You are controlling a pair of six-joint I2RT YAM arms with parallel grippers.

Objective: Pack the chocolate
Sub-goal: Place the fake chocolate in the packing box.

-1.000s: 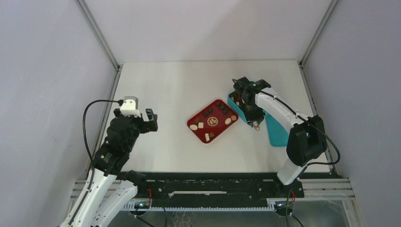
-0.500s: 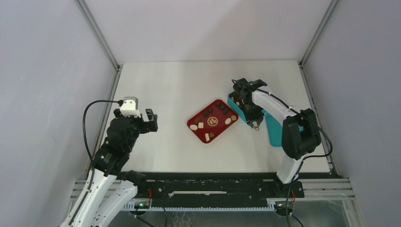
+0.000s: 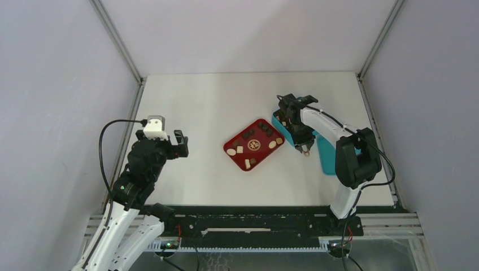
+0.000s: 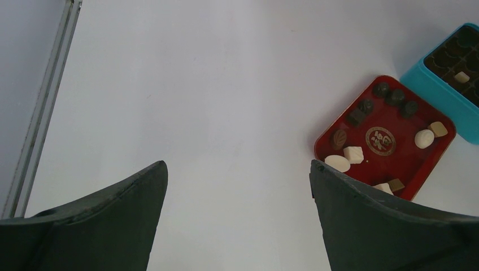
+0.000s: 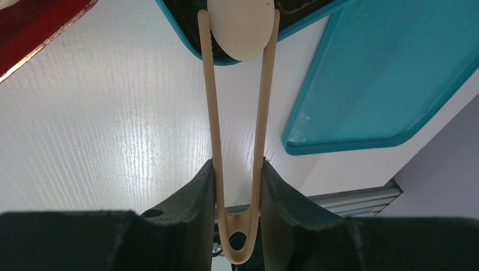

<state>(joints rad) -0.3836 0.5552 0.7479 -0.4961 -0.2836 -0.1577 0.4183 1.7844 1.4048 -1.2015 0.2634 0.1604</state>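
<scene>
The right gripper [image 5: 237,169], jaws squeezing tan wooden V-shaped tongs [image 5: 209,101], has barely moved above the teal box [image 4: 446,107]. The pinched cream-white oval chocolate [image 5: 242,28] still awaits release. The left gripper [image 4: 237,169] jaws gape wide, empty.

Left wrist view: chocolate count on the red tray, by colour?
Dark brown chocolate pieces: 6
Cream-white chocolate pieces: 4
Tan chocolate pieces: 2
Total on the red rectangular tray: 12
</scene>
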